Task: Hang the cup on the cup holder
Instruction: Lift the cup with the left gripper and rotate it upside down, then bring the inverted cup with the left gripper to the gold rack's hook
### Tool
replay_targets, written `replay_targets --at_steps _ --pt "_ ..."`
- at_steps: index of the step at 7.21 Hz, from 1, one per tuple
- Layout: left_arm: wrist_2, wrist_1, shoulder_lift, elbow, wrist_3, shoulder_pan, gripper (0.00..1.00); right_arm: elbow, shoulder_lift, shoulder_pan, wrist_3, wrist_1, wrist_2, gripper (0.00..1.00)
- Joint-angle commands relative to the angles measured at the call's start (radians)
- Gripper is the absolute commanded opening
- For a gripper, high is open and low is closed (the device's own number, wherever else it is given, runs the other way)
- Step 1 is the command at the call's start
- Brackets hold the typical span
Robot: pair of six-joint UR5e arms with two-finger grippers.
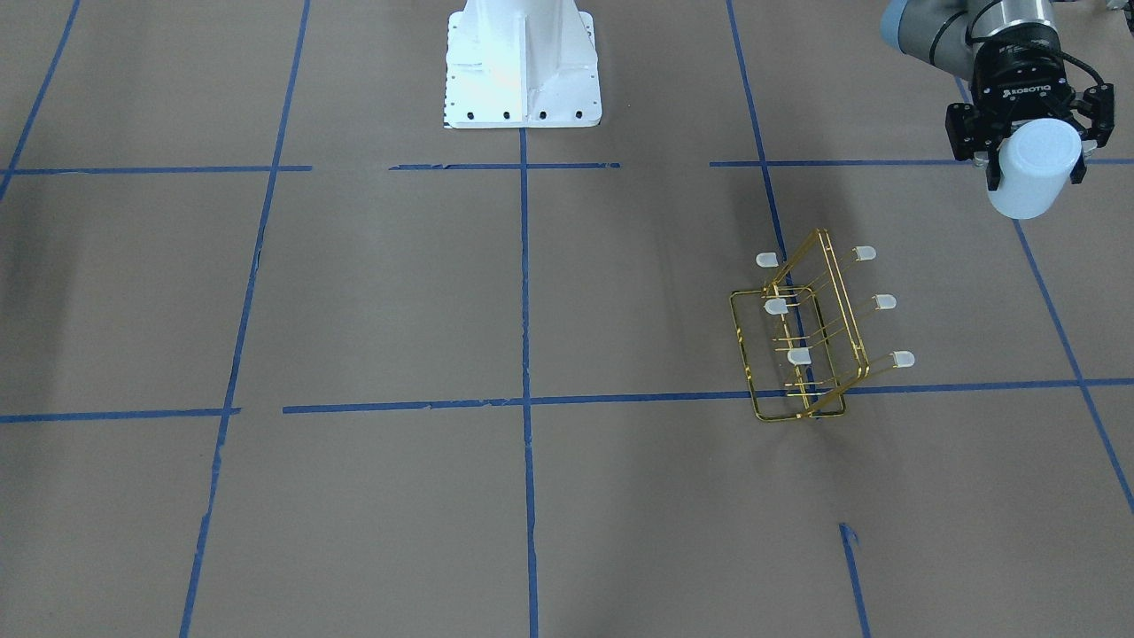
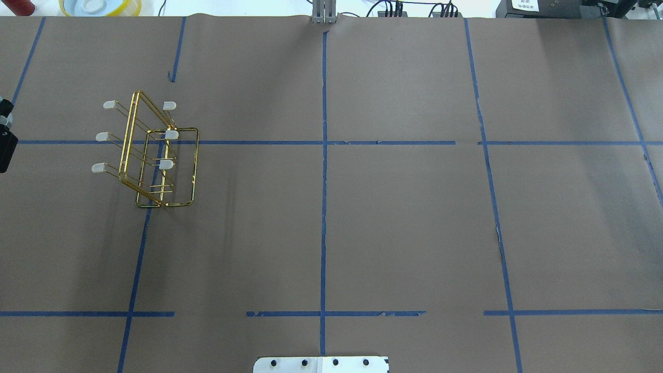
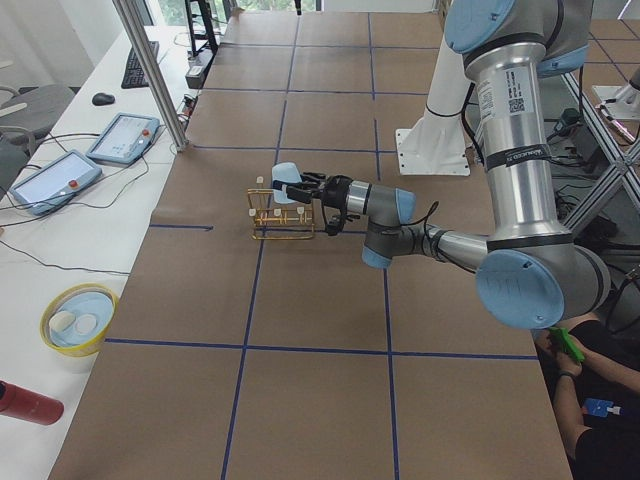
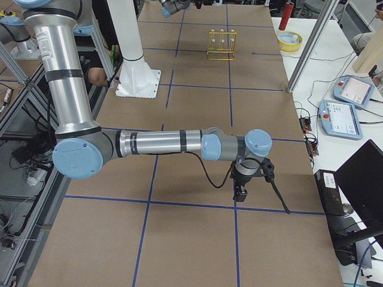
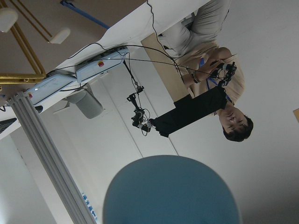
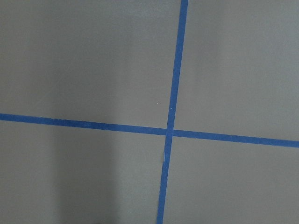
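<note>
Front view: the left gripper has its fingers clamped on the cup and holds it in the air, near the cup holder but clear of it. So I'd say the pickup is done and the hanging isn't. All six prongs are bare.

Overhead: the holder sits on the left part of the brown paper surface. It's thin gold wire with whitish caps.

Left side view: the cup looks smooth, pale and slightly tapered, and it's held roughly vertical above the rack.

Right side view: the right gripper hangs low over the surface, far from everything. Can't tell whether its fingers are apart or together.

Left wrist cam: a bluish rounded cup with gold wire beyond it.

Right wrist cam: only paper and blue tape.
</note>
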Motion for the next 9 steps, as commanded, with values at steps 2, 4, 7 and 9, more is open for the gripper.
replay_targets --at_steps 2,4,7,9 --pt "0.183 -0.025 -0.095 0.104 -0.081 0.103 0.02 0.0 0.0 0.0 0.0 0.0 0.0 1.0" --pt "0.259 -0.027 -0.17 0.136 -0.082 0.176 0.02 0.0 0.0 -0.001 0.0 0.0 0.0 1.0" --pt "0.333 -0.024 -0.237 0.205 -0.176 0.235 0.02 0.0 0.0 0.0 0.0 0.0 0.0 1.0" --pt "0.335 -0.024 -0.292 0.256 -0.177 0.236 0.02 0.0 0.0 -0.001 0.0 0.0 0.0 1.0"
